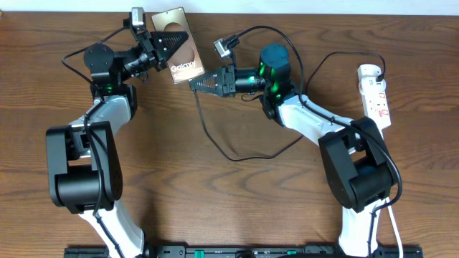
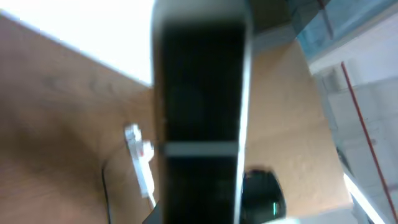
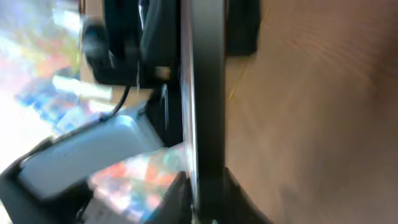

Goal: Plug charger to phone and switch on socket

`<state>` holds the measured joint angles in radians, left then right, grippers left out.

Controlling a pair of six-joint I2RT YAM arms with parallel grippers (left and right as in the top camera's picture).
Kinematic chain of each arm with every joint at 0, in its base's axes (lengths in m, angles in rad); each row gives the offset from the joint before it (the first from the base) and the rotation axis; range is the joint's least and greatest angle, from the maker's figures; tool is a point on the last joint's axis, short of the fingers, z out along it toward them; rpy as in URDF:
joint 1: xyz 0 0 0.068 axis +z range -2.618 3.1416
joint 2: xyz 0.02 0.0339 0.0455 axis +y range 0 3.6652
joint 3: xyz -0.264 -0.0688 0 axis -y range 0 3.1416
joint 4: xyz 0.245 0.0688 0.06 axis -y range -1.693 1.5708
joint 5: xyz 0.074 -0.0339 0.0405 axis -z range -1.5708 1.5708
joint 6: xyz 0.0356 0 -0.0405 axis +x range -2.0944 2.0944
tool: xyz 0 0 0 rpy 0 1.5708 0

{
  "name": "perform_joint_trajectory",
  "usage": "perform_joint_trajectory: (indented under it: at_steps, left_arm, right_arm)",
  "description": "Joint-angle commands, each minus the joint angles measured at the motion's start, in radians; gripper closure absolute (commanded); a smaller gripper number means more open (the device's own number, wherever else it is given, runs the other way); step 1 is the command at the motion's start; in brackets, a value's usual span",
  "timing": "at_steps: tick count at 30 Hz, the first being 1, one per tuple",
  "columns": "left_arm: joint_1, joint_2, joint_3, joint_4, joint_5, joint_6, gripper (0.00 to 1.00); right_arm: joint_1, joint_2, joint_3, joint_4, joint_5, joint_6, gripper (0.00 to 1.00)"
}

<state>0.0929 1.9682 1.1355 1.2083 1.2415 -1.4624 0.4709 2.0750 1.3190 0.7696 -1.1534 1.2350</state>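
Overhead, the tabletop [image 1: 237, 208] runs wide and bare across its middle and near side between the two arm bases. Its far edge meets a pale strip just behind the phone [image 1: 185, 63]. The socket [image 1: 375, 92] lies close to the right edge, well apart from both hands, with its long side running front to back.

The left hand [image 1: 166, 39] reaches toward the far edge, its fingers closed on the phone's upper half. The phone sits tilted, lettering up. In the left wrist view the phone [image 2: 199, 93] shows as a dark blurred slab, edge-on between the fingers, and the socket [image 2: 142, 167] is a small white bar beyond it.

The right hand [image 1: 197, 83] points left, its fingers drawn nearly to a point just beside the phone's lower corner and pinched on the tip of the charger [image 1: 237, 158]. From there the black cable drops toward the near side, loops over open wood and climbs back to the socket's far end. Whether the tip touches the phone cannot be told. The right wrist view is too blurred to settle it.

Counted: one phone, one charger, one socket with a few small red marks, two hands.
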Motion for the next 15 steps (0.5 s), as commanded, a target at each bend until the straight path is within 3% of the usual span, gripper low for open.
perform_joint_trajectory:
  at_steps: [1, 7, 8, 15]
  left_arm:
    - [-0.001, -0.008, -0.002, -0.024, 0.097, 0.044, 0.93]
    - [0.018, -0.008, -0.002, -0.046, 0.097, 0.067, 0.93]
    - [0.020, -0.008, -0.002, -0.047, 0.097, 0.074, 0.93]
    - [0.042, -0.008, -0.002, -0.098, 0.109, 0.153, 0.93]
  right_arm:
    - [-0.045, 0.007, 0.014, -0.003, 0.121, -0.026, 0.67]
    - [-0.045, 0.007, 0.014, -0.003, 0.092, -0.030, 0.05]
    - [-0.045, 0.007, 0.014, -0.003, 0.088, -0.030, 0.01]
    - [-0.045, 0.007, 0.014, -0.090, 0.042, -0.146, 0.01]
